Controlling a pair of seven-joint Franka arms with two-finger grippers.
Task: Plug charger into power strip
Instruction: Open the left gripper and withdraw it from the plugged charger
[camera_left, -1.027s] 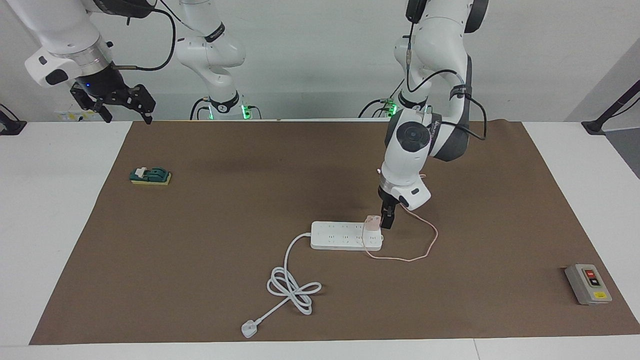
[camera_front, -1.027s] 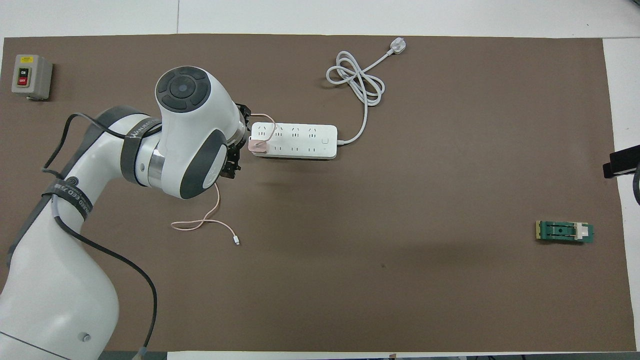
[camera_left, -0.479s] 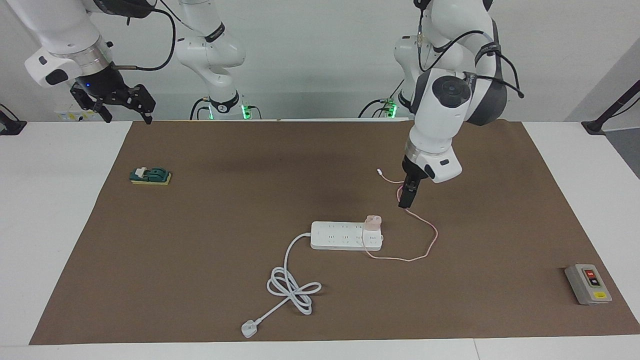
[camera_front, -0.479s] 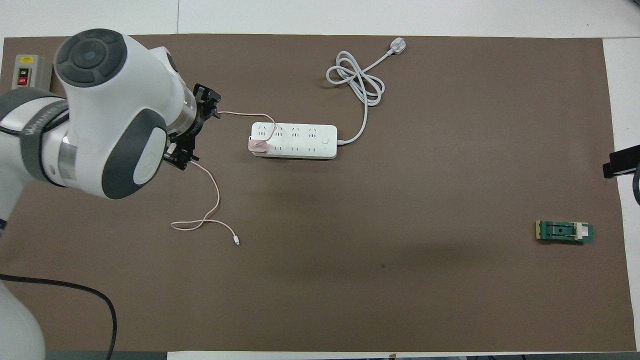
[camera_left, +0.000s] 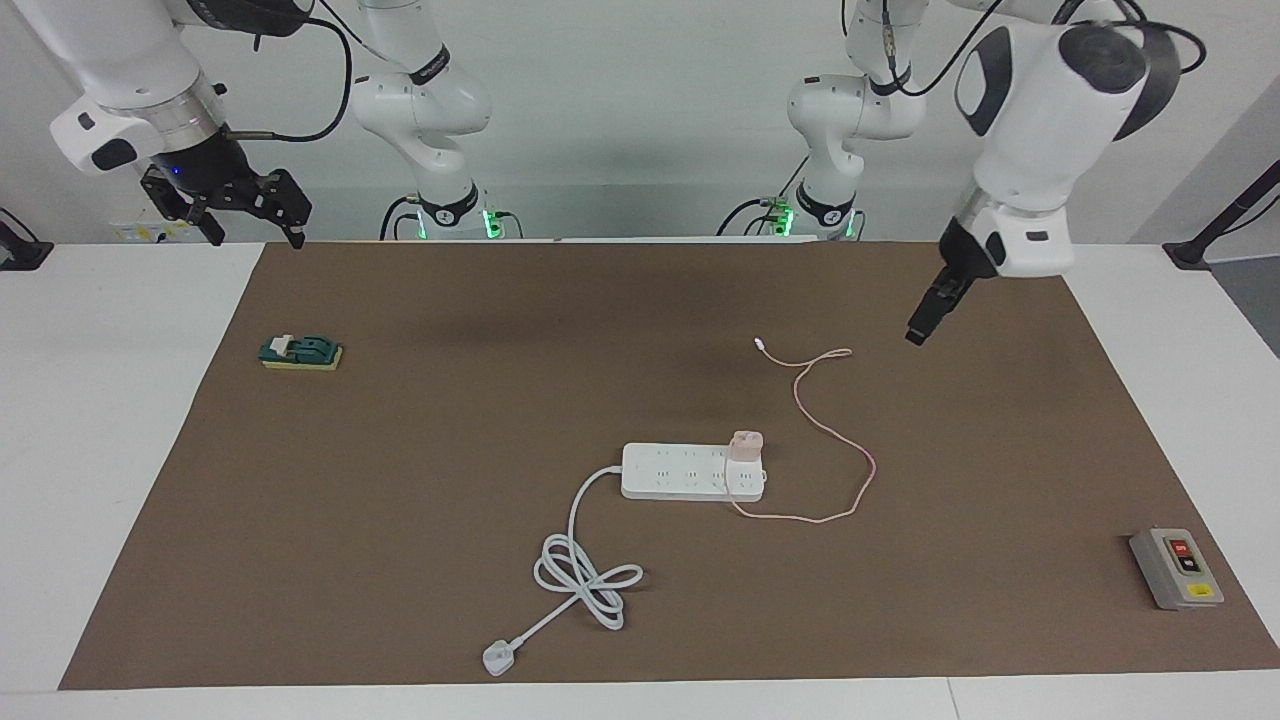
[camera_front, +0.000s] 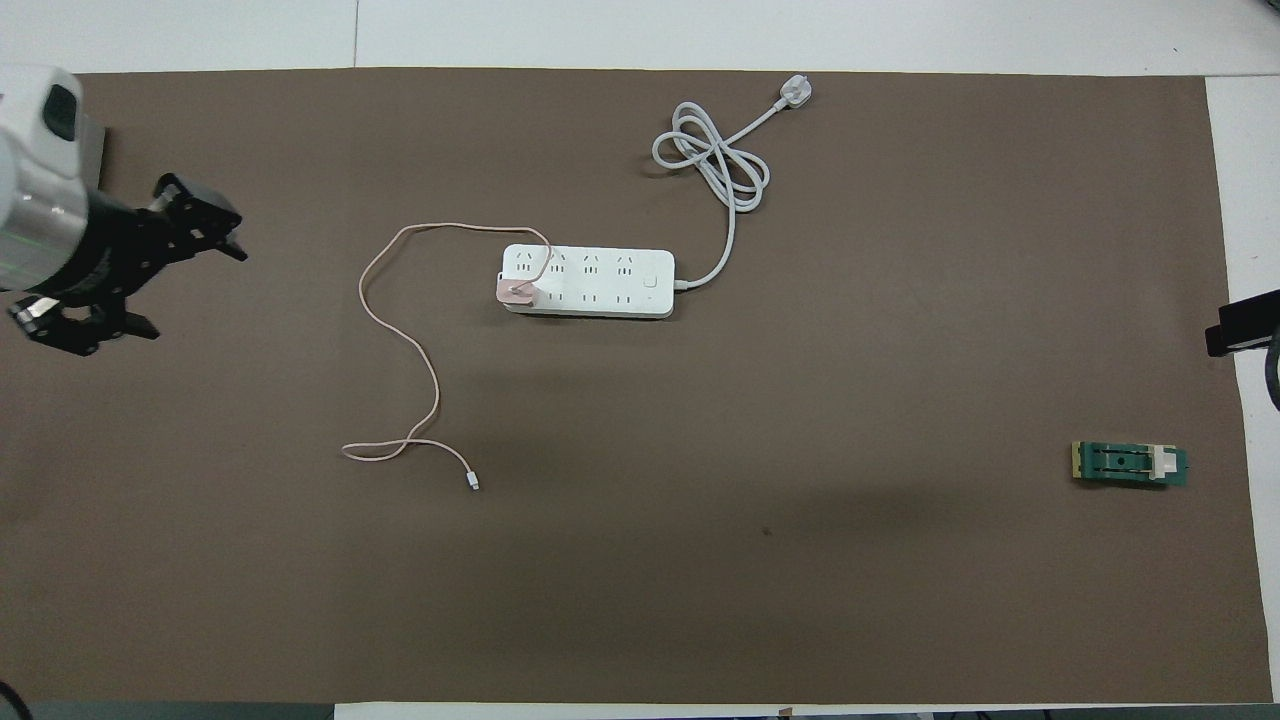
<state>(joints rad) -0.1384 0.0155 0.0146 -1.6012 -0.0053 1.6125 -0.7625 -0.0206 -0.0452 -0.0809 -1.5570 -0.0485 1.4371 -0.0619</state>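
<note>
The white power strip (camera_left: 680, 472) (camera_front: 600, 282) lies on the brown mat near the table's middle. The pale-pink charger (camera_left: 746, 445) (camera_front: 517, 291) stands on the strip, at its end toward the left arm's side. Its thin pink cable (camera_left: 862, 470) (camera_front: 400, 330) loops over the mat to a small white connector (camera_left: 760, 343) (camera_front: 472, 483). My left gripper (camera_left: 918, 325) (camera_front: 190, 290) hangs open and empty above the mat toward the left arm's end of the table, well apart from the charger. My right gripper (camera_left: 255, 228) waits open, raised over the mat's corner at the right arm's end.
The strip's thick white cord (camera_left: 585, 575) (camera_front: 715, 160) coils farther from the robots and ends in a white plug (camera_left: 496, 657) (camera_front: 795, 93). A grey button box (camera_left: 1177, 568) sits at the left arm's end, a green block (camera_left: 300, 351) (camera_front: 1130, 464) at the right arm's end.
My left gripper has drawn away from the charger, rising and swinging toward the left arm's end of the table. The charger stays on the strip. The right arm has not moved.
</note>
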